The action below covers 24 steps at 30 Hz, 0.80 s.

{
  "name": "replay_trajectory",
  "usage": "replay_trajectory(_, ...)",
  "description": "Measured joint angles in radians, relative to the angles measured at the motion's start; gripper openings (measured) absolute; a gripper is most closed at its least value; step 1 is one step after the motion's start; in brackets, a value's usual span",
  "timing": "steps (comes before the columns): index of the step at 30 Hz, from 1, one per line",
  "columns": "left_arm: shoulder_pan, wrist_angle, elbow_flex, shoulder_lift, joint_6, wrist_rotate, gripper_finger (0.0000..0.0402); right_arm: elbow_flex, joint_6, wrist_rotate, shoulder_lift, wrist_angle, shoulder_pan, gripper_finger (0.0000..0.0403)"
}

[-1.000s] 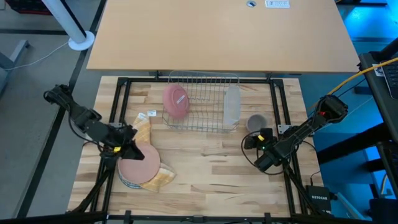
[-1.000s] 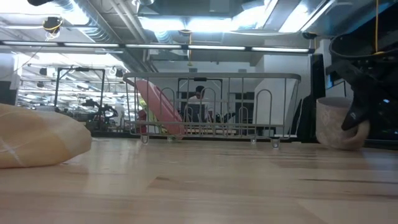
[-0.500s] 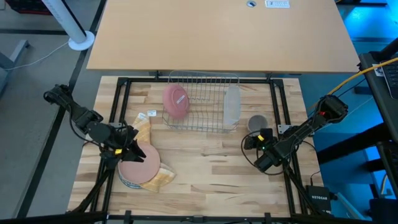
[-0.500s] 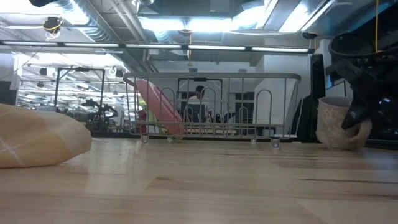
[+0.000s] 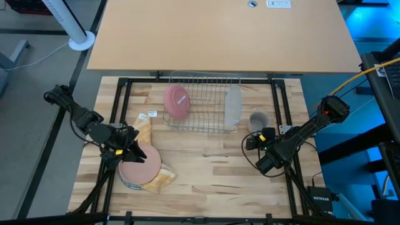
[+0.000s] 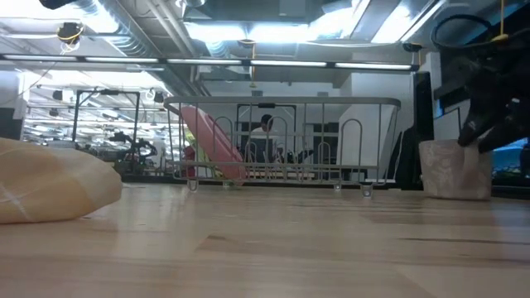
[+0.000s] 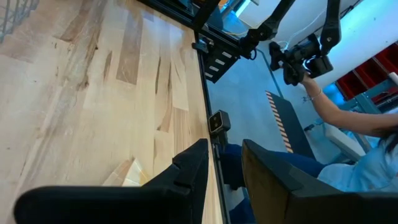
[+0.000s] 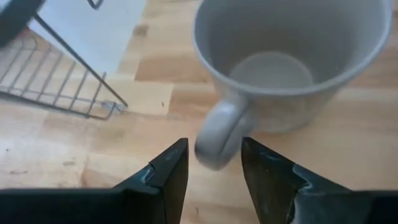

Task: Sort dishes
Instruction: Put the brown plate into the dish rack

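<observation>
The small grey mug (image 5: pixel 257 119) stands upright on the table right of the wire rack (image 5: pixel 203 103). My right gripper (image 8: pixel 214 168) hovers open just above it on its near side, its fingertips on either side of the mug's handle (image 8: pixel 219 140). A pink plate (image 5: pixel 177 102) leans upright in the rack's left end, and a pale plate (image 5: pixel 233 106) stands in its right end. My left gripper (image 5: pixel 131 147) hangs open over a pink dish (image 5: pixel 140 165), which lies on a patterned one on the yellow cloth (image 5: pixel 159 179).
The rack stands at the far middle of the wooden table (image 5: pixel 206 169), with bare wood in front of it. The cloth (image 6: pixel 50 186) bulges at the near left. A person (image 7: pixel 360 124) is beyond the table's edge in the left wrist view.
My right gripper has risen and tipped above the mug. The mug, tilted a second ago, now stands upright on the table, a little nearer the far edge.
</observation>
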Motion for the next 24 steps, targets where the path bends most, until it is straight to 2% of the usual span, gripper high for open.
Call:
replay_trajectory(6, 0.0, -0.002, 0.0, 0.0, -0.009, 0.073, 0.0088, 0.05, -0.005, -0.124, 0.0, -0.006, 0.0, 0.0154)
replay_trajectory(13, -0.001, -0.038, 0.0, 0.005, -0.152, 0.219, 0.0088, 0.154, -0.109, -0.276, 0.0, 0.009, 0.0, 0.0154)
replay_trajectory(19, -0.025, -0.157, 0.0, 0.076, -0.235, 0.335, 0.0088, 0.219, -0.234, -0.289, 0.0, 0.131, 0.001, 0.0154)
replay_trajectory(24, -0.084, -0.206, 0.0, 0.196, -0.207, 0.385, 0.0088, 0.22, -0.375, -0.28, 0.0, 0.328, 0.001, 0.0154)
